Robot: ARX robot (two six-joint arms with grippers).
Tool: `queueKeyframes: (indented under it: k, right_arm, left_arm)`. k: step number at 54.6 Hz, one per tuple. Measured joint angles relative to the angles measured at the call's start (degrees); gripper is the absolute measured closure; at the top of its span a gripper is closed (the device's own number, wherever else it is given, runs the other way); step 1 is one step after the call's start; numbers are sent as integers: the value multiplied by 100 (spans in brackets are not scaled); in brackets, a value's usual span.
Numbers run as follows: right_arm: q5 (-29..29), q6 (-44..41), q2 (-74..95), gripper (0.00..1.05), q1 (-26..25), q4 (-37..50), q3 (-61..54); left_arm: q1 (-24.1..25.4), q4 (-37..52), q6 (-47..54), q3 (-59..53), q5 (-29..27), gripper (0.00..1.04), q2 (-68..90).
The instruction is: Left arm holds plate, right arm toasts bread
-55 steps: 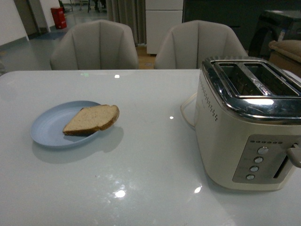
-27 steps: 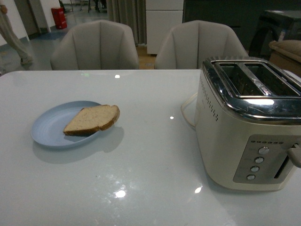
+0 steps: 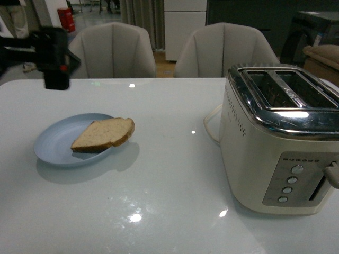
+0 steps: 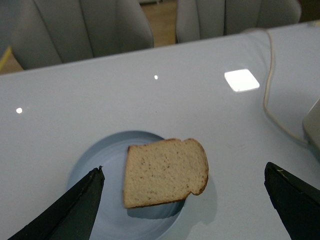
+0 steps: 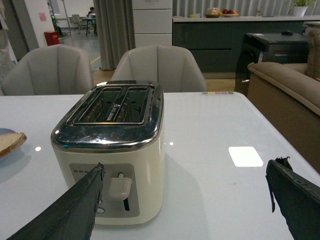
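Observation:
The pale-blue plate lies on the left of the white table, with the bread slice on its right side and the rounded end overhanging the rim. My left gripper shows as a blurred black shape above and behind the plate. In the left wrist view it is open and empty above the bread and plate. My right gripper is open and empty, facing the toaster's lever side. It is out of the front view.
A cream and chrome two-slot toaster stands at the right, its slots empty and its lever on the near right side. Its cord loops on the table behind it. Two grey chairs stand at the far edge.
My left arm has come into the front view at the upper left, where it was absent before. The plate, bread and toaster have not moved.

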Motion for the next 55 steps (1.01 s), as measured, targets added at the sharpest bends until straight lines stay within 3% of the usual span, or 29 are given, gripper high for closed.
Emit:
queueKeyframes:
  k: [12,21,33,55]
  right_arm:
    - [2,-2,0,6,0,0,0]
    - [2,-2,0,6,0,0,0]
    - [2,0,0,6,0,2,0]
    - [2,0,0,6,0,0,0]
  left_arm:
    - [422,-343,114,1473,162,7,1908]
    - [804,-468,122,1985,308,7,2581]
    - [1204,-334,85,2072,645,7,3134]
    - [1543,-79,-50,2074,592,7,3626]
